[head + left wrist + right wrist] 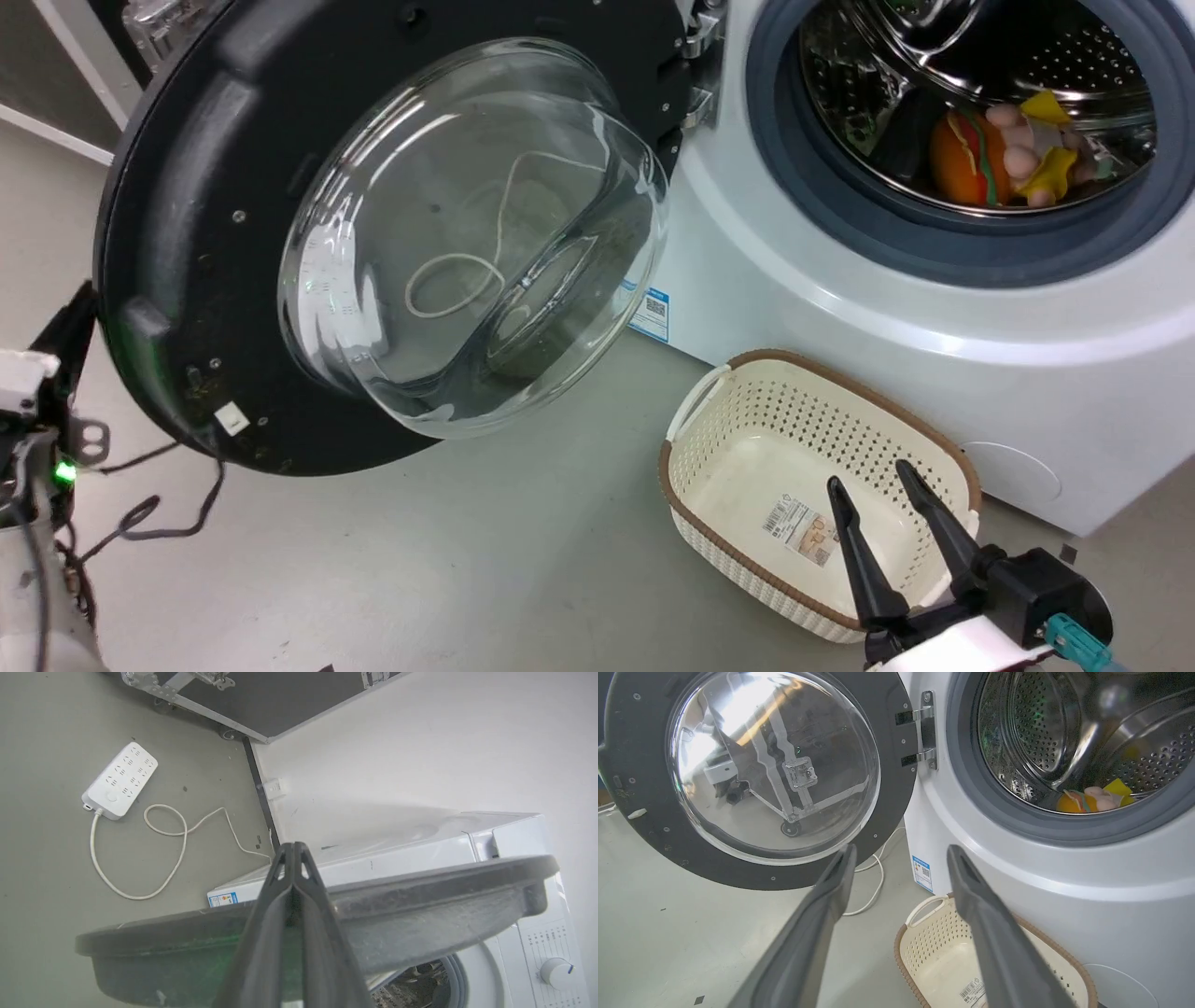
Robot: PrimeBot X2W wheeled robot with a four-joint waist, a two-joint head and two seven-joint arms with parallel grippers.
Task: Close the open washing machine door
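Observation:
The washing machine door (467,233) stands wide open, its black rim and bulging glass bowl facing me, hinged (924,732) on the drum's left. The white washing machine (840,308) fills the right, its steel drum uncovered. In the left wrist view my left gripper (293,847) is shut, empty, its fingers lying across the door's rim (420,896) at the edge far from the hinge. My left wrist (37,392) sits beside that edge. My right gripper (868,476) hangs open over the basket, apart from the door (761,765).
A cream perforated basket (747,448) stands on the floor before the machine. Soft toys (999,154) lie inside the drum. Behind the door a white power strip (119,779) and its cable lie on the floor, near a black metal-edged case (280,700). Dark cables (149,523) trail at my left.

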